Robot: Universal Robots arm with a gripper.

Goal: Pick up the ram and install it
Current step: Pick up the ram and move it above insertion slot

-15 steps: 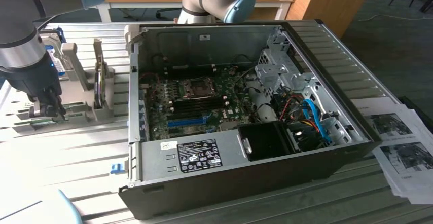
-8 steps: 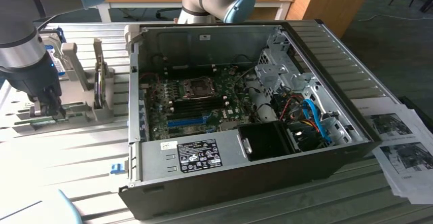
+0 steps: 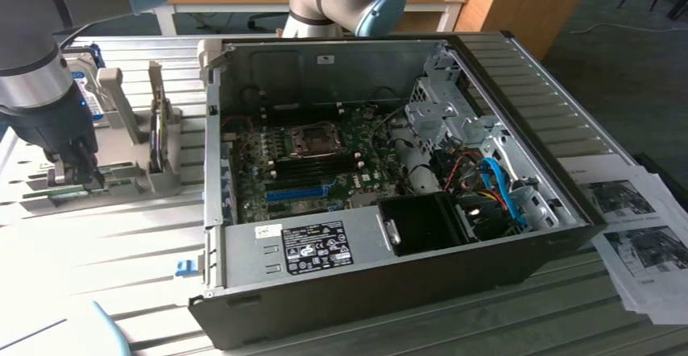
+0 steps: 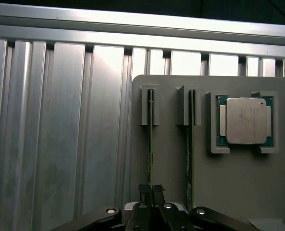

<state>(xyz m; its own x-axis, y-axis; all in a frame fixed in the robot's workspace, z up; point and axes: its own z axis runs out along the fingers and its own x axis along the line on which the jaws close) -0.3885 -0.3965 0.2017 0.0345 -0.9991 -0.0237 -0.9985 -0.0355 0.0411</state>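
Observation:
Two rams stand on edge in the slots of a grey holder point(image 4: 171, 163). The left ram point(image 4: 150, 139) is a thin green stick that runs straight in between my gripper's point(image 4: 151, 191) dark fingers point(image 4: 143, 192), which are closed against it from both sides. A second ram point(image 4: 190, 144) stands parallel beside it, untouched. In the exterior view my gripper point(image 3: 73, 180) is down on the holder point(image 3: 118, 180) at the exterior view's left, well away from the open computer case point(image 3: 355, 235). Its motherboard point(image 3: 312, 171) lies exposed with dark memory slots point(image 3: 317, 161).
A processor chip point(image 4: 243, 120) sits in a recess of the holder beside the rams. A hard drive point(image 3: 92, 90) stands upright behind the holder. A long blue slot point(image 3: 296, 192) lies on the motherboard. Printed sheets point(image 3: 634, 227) lie at the exterior view's right on the ribbed metal table point(image 3: 118, 235).

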